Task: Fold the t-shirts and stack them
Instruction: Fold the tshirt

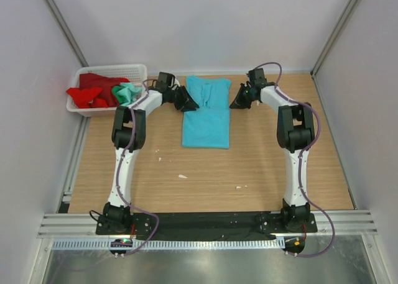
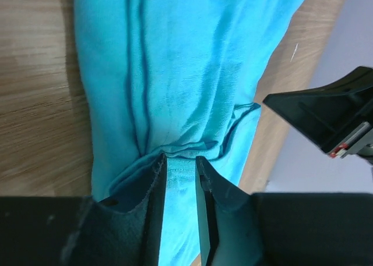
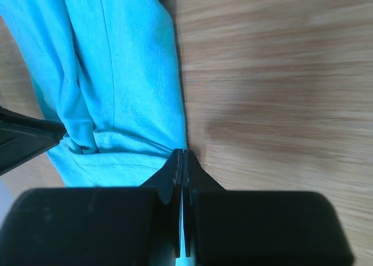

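A turquoise t-shirt (image 1: 207,113) lies folded lengthwise in the middle of the table, its far end bunched. My left gripper (image 1: 186,100) is at that far end's left edge. In the left wrist view its jaws (image 2: 180,161) stand apart over a gathered fold of the t-shirt (image 2: 186,62), and cloth shows in the gap. My right gripper (image 1: 238,102) is at the right edge. Its jaws (image 3: 183,152) are pressed together on the t-shirt's (image 3: 116,62) edge, with a thin strip of cloth between them. A red t-shirt (image 1: 90,91) and a mint green one (image 1: 127,92) lie in the basket.
The white mesh basket (image 1: 134,69) stands at the table's far left corner, close behind my left arm. White walls and metal posts enclose the table on three sides. Small white scraps (image 1: 182,176) lie on the wood nearer the bases.
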